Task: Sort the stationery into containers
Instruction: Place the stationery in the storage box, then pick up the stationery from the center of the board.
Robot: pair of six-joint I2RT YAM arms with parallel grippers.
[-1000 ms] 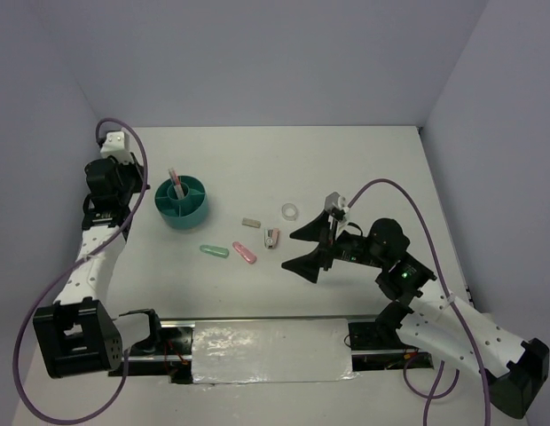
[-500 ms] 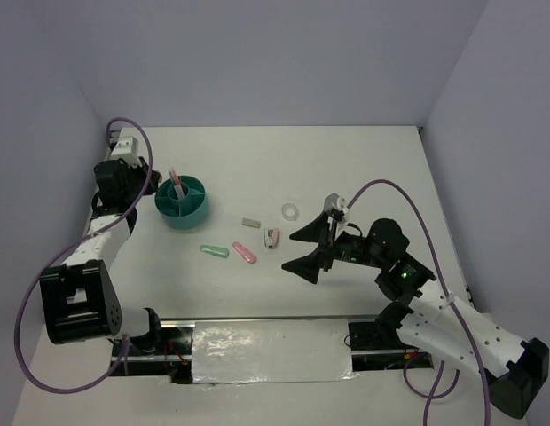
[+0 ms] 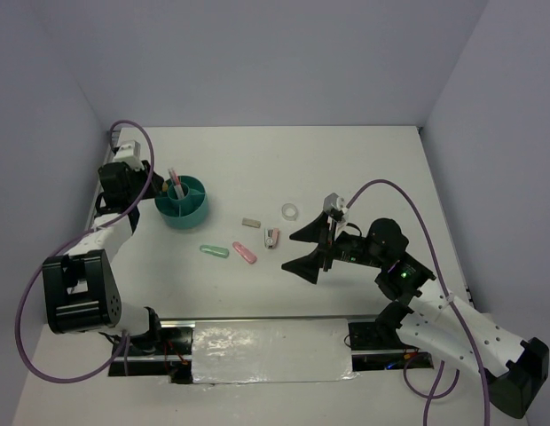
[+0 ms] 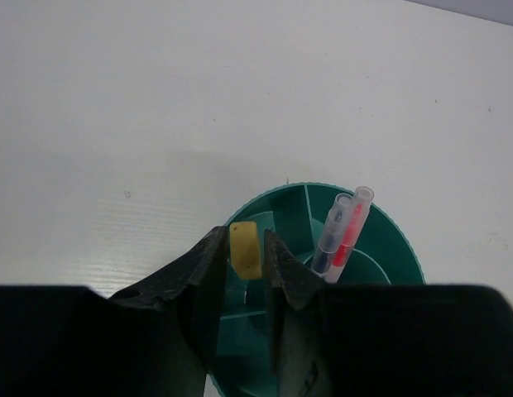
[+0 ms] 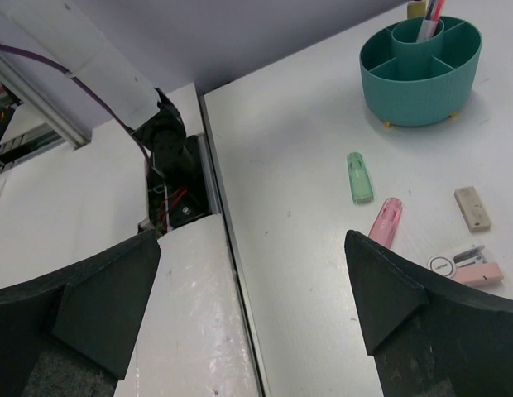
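Teal cup (image 5: 418, 95): two pens (image 4: 349, 231) inside. Left hand (image 4: 242, 240) releasing one yellow block (image 4: 245, 250). Right hand (image 5: 252, 244) apart. Green highlighter (image 5: 358, 176), pink highlighter (image 5: 386, 222) on worktop (image 5: 306, 124).

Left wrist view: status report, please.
Left pincer releasing tan block, over teal cup. Right pincer open, empty. Nothing blocking.
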